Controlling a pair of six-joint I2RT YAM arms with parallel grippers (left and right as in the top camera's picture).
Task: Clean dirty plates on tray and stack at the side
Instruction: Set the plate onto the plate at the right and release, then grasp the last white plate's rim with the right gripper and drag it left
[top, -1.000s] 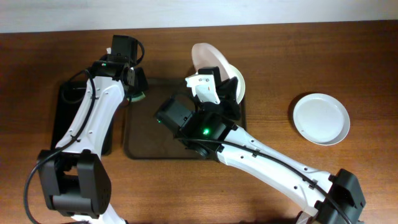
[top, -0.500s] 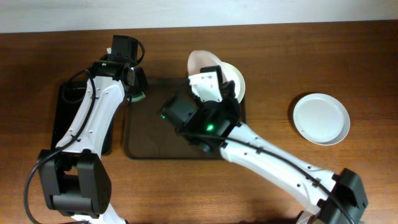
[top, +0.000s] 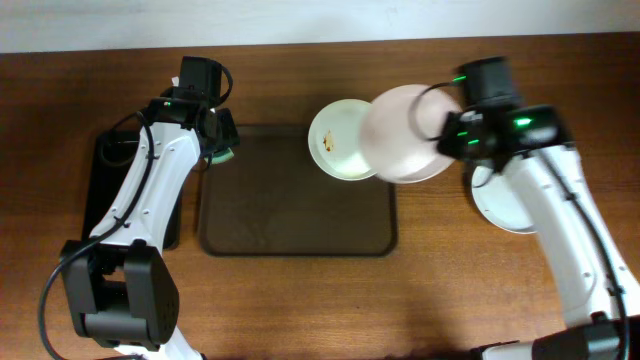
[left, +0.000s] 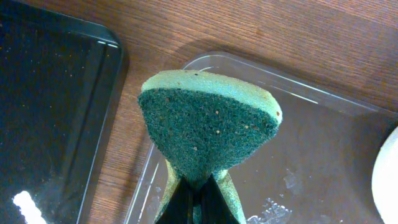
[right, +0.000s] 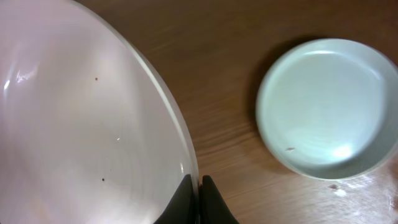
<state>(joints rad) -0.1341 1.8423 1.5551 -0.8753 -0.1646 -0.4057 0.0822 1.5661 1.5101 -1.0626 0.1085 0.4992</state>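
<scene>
- Green sponge (left: 208, 124) is pinched tight in my left end effector (left: 198, 190), hanging at the top-left corner of the dark brown tray (top: 290, 220), near the black tray (top: 100, 200).
- My right end effector (right: 198, 193) is clamped on the rim of a white plate (top: 395, 135), holding it up off the bench (top: 300, 300), just past the tray's right edge.
- Tiny brown specks dot that plate's face.
- A second plate (top: 335, 140) sits at the tray's top-right corner, overhanging the far rim, with a small brownish speck inside.
- Third one, the bluish plate (right: 326, 109), lies on the bench, right of the tray.
</scene>
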